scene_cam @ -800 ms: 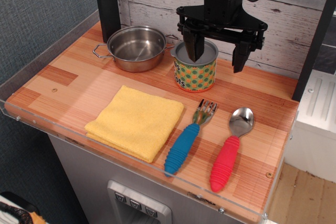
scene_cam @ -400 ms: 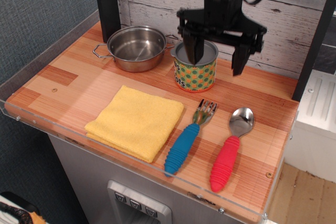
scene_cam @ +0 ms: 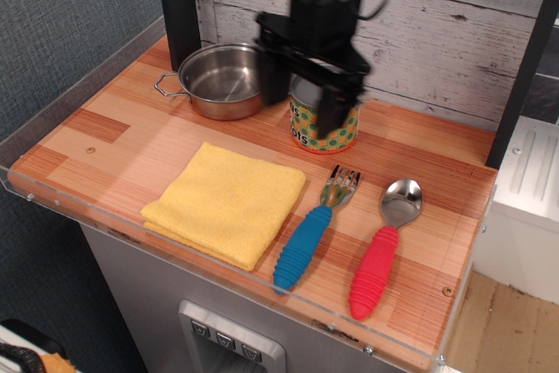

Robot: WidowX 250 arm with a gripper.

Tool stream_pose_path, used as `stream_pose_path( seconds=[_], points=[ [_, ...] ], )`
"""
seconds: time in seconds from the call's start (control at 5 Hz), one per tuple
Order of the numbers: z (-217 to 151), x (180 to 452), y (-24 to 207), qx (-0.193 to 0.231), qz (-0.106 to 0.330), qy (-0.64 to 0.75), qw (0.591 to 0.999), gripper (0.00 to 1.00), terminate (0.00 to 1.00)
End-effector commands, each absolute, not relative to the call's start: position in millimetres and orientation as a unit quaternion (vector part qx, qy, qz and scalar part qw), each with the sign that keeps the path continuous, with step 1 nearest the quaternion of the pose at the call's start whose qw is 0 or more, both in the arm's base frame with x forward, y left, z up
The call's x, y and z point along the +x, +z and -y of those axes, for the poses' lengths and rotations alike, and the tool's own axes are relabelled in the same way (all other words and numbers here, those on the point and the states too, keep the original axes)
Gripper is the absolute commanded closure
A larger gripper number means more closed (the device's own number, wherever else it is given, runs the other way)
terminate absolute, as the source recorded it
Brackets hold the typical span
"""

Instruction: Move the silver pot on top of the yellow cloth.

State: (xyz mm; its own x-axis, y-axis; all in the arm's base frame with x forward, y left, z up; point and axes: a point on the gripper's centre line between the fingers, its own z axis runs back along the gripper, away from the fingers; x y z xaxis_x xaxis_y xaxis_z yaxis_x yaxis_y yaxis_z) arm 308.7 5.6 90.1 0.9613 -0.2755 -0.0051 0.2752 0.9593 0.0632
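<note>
Above the far worktop (scene_cam: 131,120), we reach with the gripper (scene_cam: 301,93), jaws spread, toward the silver pot (scene_cam: 223,80), not yet grasped.

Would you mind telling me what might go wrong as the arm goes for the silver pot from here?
1. The open gripper hangs in front of the dotted can, right beside the silver pot; a finger may clip the can and tip it.
2. The pot's thin wire handles and shiny rim could slip from the fingers.
3. Carried low toward the yellow cloth, the pot might drag and bunch it.
</note>
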Motion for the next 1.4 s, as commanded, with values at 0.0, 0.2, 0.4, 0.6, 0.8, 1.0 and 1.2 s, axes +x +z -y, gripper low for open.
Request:
stream_pose_path(
  seconds=[0.0, 0.2, 0.4, 0.6, 0.8, 1.0, 1.2],
  points=[
    [-54.7, 324.7, 106.1, 0.077, 0.04, -0.192, 0.978, 0.0, 0.0],
    [-75.5, 341.5, 94.3, 0.093, 0.047, -0.206, 0.973, 0.0, 0.0],
    [-88.6, 353.9, 77.6, 0.098, 0.042, -0.236, 0.966, 0.0, 0.0],
    [-98.2, 360.5, 64.7, 0.092, 0.047, -0.256, 0.961, 0.0, 0.0],
    [-100.0, 367.8, 49.2, 0.081, 0.061, -0.297, 0.949, 0.0, 0.0],
    [-102.9, 372.0, 33.1, 0.08, 0.043, -0.308, 0.947, 0.0, 0.0],
    [-104.5, 374.4, 25.6, 0.076, 0.045, -0.315, 0.945, 1.0, 0.0]
  ],
)
